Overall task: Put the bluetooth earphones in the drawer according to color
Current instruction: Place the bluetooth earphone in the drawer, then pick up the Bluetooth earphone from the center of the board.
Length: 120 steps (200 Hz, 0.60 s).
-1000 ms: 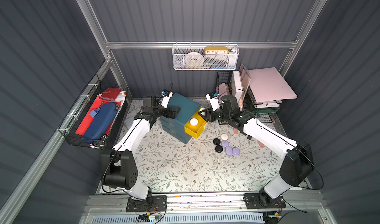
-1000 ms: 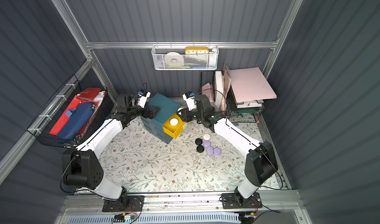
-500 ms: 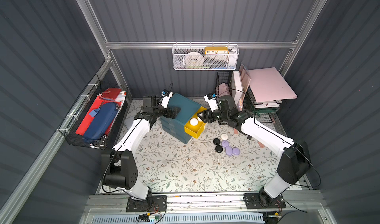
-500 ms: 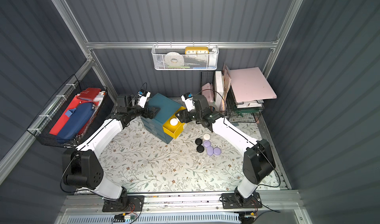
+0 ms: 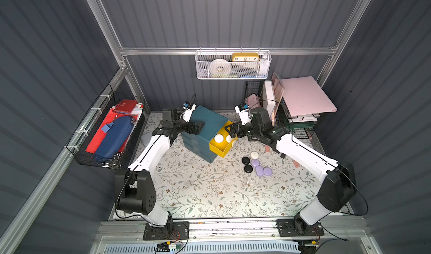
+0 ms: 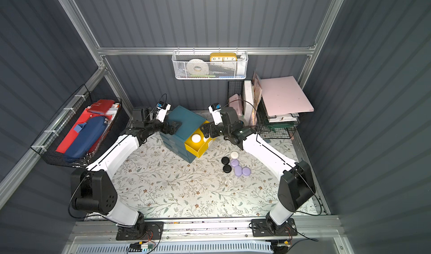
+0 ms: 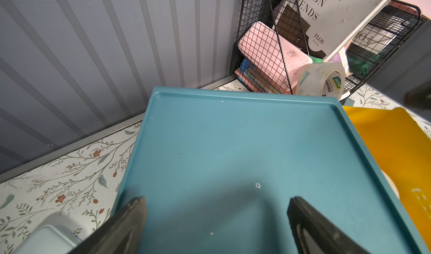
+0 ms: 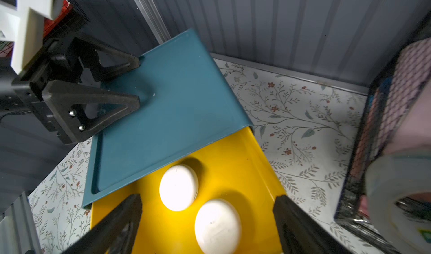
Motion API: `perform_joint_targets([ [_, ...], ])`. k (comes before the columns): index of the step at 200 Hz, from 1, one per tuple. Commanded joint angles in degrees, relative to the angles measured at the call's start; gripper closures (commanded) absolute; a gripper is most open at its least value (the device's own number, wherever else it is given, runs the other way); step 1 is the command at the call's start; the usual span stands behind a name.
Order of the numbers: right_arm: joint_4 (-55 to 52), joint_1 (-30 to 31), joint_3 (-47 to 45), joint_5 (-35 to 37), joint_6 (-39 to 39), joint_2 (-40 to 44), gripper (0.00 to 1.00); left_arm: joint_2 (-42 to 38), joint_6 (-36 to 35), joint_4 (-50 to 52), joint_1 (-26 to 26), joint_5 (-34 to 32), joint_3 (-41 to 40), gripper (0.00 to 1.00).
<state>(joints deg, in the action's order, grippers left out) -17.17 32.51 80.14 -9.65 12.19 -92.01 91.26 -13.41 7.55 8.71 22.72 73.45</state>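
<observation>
While left claw [image 7: 215,202] and right claw [image 8: 207,197] gape empty, two white earphones [image 8: 178,187] occupy one yellow drawer [image 8: 245,152].

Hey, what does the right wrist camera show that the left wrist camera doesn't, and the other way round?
Only the right wrist view: two white earphones lying whole in the open yellow drawer, under the open right gripper. Only the left wrist view: a book cover lettered Design Trends. Both: the teal cabinet top, the yellow drawer, the floral mat and the left gripper, fingers apart on the cabinet.
</observation>
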Motion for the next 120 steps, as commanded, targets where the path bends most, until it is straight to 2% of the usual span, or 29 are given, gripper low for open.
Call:
perform_joint_targets([
  [1,-1.6,-0.5,-1.3,5.8,-0.3,4.2,0.06,3.1,2.4,9.1,-0.1,-0.4,-1.5,0.01],
  [34,-4.7,-3.2,-4.2,8.8,1.1,7.5,0.05,3.1,2.5,9.1,-0.1,-0.4,-1.4,0.01],
  [92,-13.1,-7.4,-8.8,14.3,6.2,7.8,0.05,3.0,2.5,9.1,-0.1,-0.6,-1.5,0.00],
  [120,-13.6,-9.0,-11.9,14.0,9.1,7.7,0.05,3.1,2.6,9.1,-0.1,-0.2,-1.5,0.00],
])
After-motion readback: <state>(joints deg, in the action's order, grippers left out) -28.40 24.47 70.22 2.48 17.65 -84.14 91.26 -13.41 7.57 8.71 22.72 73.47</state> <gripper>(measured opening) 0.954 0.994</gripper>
